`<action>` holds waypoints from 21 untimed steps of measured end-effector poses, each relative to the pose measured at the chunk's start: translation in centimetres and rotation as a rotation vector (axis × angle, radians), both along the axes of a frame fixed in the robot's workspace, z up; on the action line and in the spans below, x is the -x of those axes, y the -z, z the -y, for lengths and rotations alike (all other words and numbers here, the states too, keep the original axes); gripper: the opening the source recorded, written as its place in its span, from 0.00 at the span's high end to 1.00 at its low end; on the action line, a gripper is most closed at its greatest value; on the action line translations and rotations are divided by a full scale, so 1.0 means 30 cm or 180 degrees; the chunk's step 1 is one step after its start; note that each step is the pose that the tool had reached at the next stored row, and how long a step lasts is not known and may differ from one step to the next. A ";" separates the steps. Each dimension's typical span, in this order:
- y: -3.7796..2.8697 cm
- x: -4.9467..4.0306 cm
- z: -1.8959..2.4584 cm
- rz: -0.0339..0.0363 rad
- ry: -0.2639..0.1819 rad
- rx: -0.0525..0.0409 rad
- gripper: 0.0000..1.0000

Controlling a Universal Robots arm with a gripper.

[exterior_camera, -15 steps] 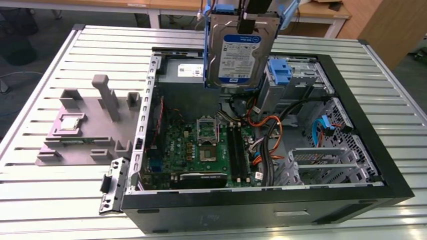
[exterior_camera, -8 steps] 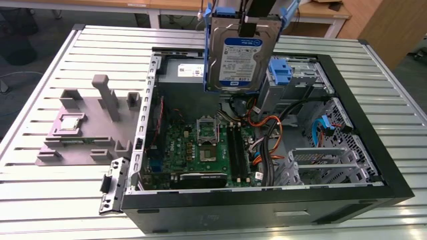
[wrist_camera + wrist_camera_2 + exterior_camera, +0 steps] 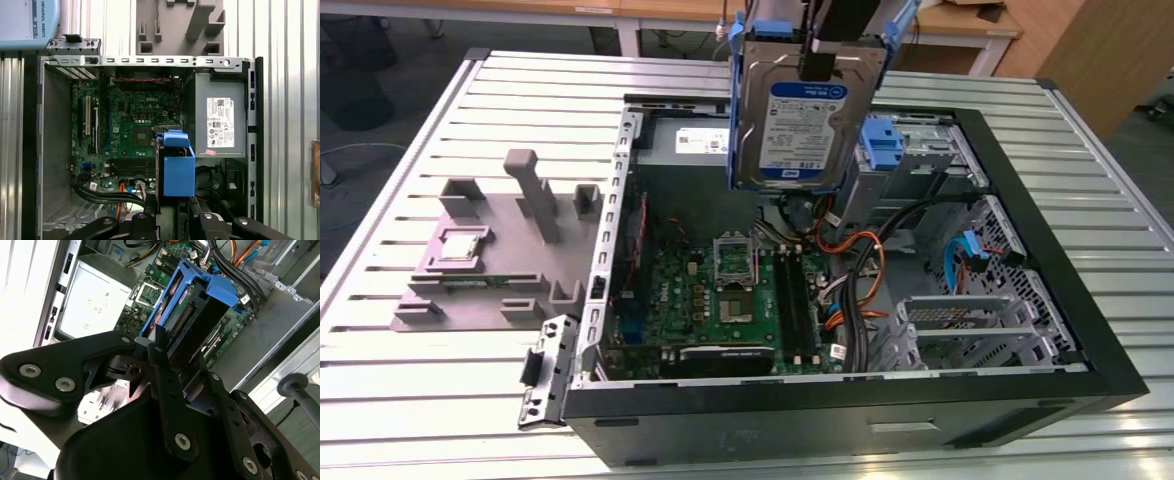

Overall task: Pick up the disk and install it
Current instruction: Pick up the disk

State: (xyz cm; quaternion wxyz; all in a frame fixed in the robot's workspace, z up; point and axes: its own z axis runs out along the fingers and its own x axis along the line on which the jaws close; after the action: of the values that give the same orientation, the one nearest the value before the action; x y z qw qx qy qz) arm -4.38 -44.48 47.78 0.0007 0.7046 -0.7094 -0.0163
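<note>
The disk (image 3: 798, 112) is a silver hard drive with a blue-and-white label, framed by a bright blue bracket. It hangs upright in the air above the back part of the open computer case (image 3: 1067, 330). My gripper (image 3: 825, 55) is shut on its top edge. In both wrist views the black fingers (image 3: 162, 357) clamp the disk (image 3: 192, 307) edge-on, with the motherboard (image 3: 132, 125) below the blue bracket (image 3: 178, 167).
Inside the case are a grey power supply box (image 3: 220, 120) with a white sticker, orange and black cables (image 3: 861, 285), and a metal drive cage with a blue bracket (image 3: 887, 140). A grey fixture (image 3: 494, 250) holding a small square chip stands on the slatted table (image 3: 400, 400) at the exterior view's left.
</note>
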 end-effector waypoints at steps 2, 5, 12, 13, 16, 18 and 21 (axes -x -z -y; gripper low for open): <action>0.000 0.000 0.006 0.0000 0.0000 0.0000 0.65; 0.000 -0.001 0.018 0.0000 0.0000 0.0000 0.65; 0.000 -0.004 0.045 0.0000 0.0000 0.0000 0.65; 0.000 -0.004 0.050 0.0000 0.0000 0.0000 0.65; 0.000 -0.005 0.061 0.0000 0.0000 0.0000 0.65; 0.000 -0.006 0.070 0.0000 0.0000 0.0000 0.65; 0.000 -0.008 0.087 0.0000 0.0000 0.0000 0.65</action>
State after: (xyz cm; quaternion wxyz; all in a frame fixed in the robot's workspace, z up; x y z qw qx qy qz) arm -4.13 -47.09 47.77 0.0007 0.7046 -0.7094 -0.0163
